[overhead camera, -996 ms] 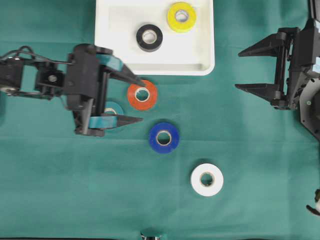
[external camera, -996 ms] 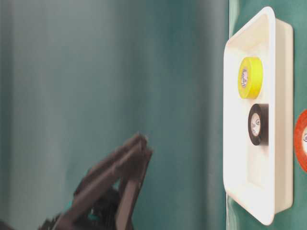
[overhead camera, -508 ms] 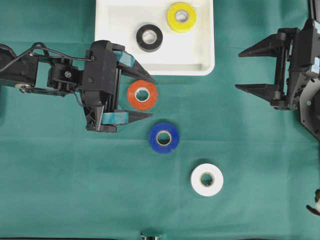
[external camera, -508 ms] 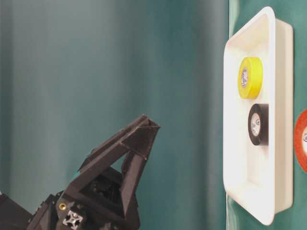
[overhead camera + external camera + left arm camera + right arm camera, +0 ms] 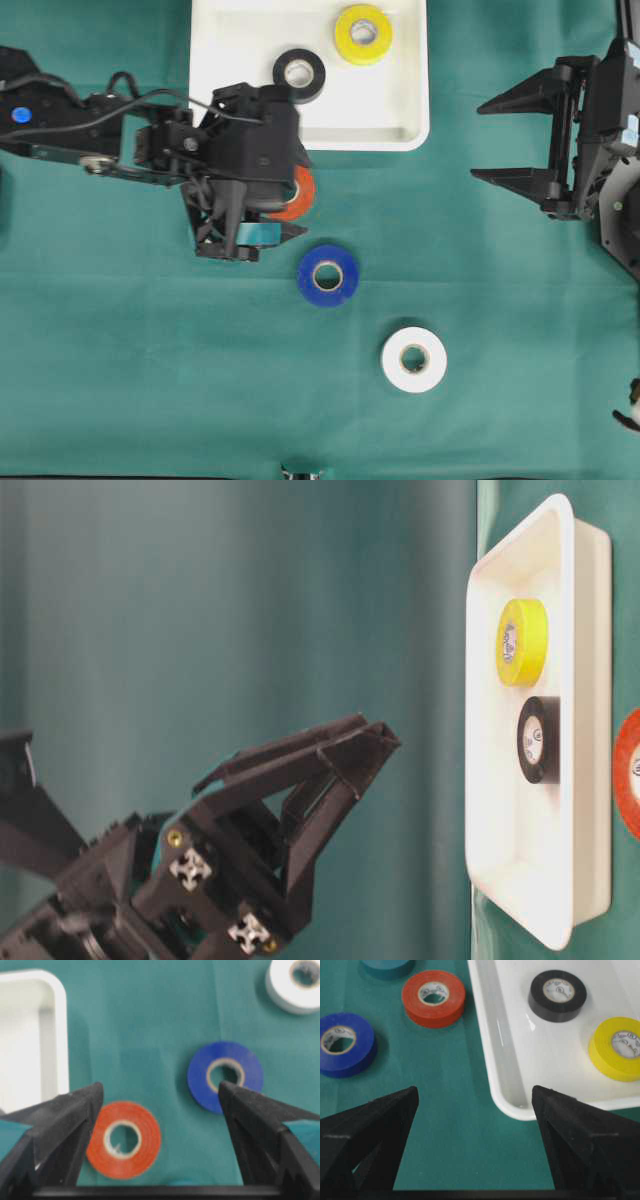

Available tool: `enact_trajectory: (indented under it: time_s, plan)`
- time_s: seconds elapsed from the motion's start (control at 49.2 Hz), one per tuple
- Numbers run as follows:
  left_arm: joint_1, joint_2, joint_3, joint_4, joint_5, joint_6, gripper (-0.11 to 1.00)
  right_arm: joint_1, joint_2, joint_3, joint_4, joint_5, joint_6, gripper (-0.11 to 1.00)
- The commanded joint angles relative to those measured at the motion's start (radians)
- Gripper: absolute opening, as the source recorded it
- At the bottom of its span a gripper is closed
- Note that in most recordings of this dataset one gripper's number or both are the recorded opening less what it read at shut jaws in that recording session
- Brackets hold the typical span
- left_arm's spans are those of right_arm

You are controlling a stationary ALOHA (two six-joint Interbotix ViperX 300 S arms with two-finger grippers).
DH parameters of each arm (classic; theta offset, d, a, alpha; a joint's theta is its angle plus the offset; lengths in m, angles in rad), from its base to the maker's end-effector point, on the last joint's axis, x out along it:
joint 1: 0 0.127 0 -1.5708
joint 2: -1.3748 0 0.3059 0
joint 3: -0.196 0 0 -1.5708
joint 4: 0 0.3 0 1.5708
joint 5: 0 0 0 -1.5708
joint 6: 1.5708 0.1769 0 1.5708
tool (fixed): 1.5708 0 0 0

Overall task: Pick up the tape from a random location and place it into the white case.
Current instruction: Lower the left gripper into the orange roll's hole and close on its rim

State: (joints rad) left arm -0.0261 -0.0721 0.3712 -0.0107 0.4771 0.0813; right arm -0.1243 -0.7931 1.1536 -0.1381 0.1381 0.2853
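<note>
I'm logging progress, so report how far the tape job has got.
Done: the yellow roll and the black roll lie in the white case. In hand: the left tool is open above the orange roll, gripping nothing. Left: the orange roll, the blue roll, the white roll and a teal roll lie on the cloth. The right tool is open and empty.
</note>
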Motion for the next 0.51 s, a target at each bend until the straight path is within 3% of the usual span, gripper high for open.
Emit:
enact_trajectory:
  time_s: [0.0,0.285,0.488]
  plan:
    - [0.003,0.008,-0.075,0.000,0.086,-0.002,0.94,0.003,0.003,-0.026,0.000,-0.003,0.000,0.87]
    - [0.006,0.081,-0.218,0.005,0.339,-0.002,0.94,0.003,0.003,-0.023,-0.002,-0.002,0.000,0.87]
    - [0.008,0.095,-0.241,0.008,0.371,0.000,0.94,0.003,0.003,-0.023,-0.003,-0.002,0.000,0.87]
